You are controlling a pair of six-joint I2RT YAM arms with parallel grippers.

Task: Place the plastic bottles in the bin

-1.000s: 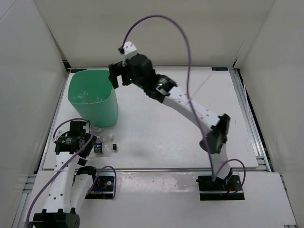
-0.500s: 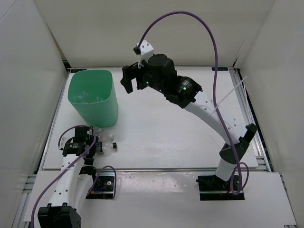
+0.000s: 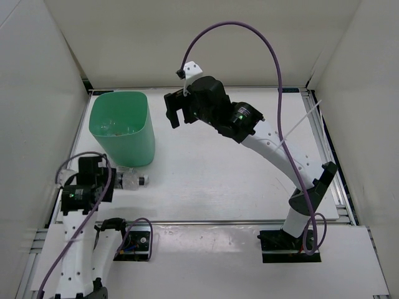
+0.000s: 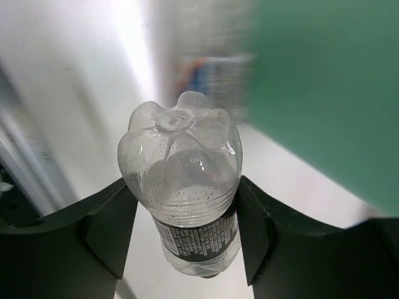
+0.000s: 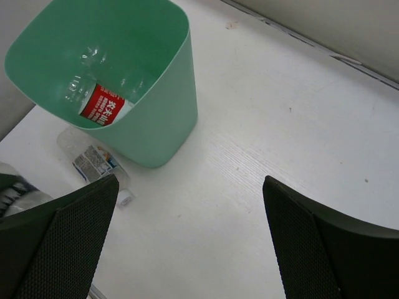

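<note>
My left gripper [image 4: 181,212] is shut on a clear plastic bottle [image 4: 181,156] with a dark label, its base pointing at the camera. From above, the left gripper [image 3: 100,179] sits left of the bin's foot and that bottle sticks out to its right. The mint-green bin [image 3: 121,128] stands at the back left and holds a red-labelled bottle [image 5: 106,107] among other clear ones. Another clear bottle [image 3: 131,181] with a white cap lies on the table against the bin [image 5: 143,118]. My right gripper [image 3: 176,111] hangs open and empty, high above the table to the right of the bin.
The white table [image 3: 237,180] is walled by white panels on the left, back and right. A metal rail [image 3: 336,168] runs along its right edge. A purple cable [image 3: 249,37] arcs above the right arm.
The left gripper closed on the dark-labelled bottle and carried it up and to the left. The right gripper drew away from the bin's rim toward the right.
</note>
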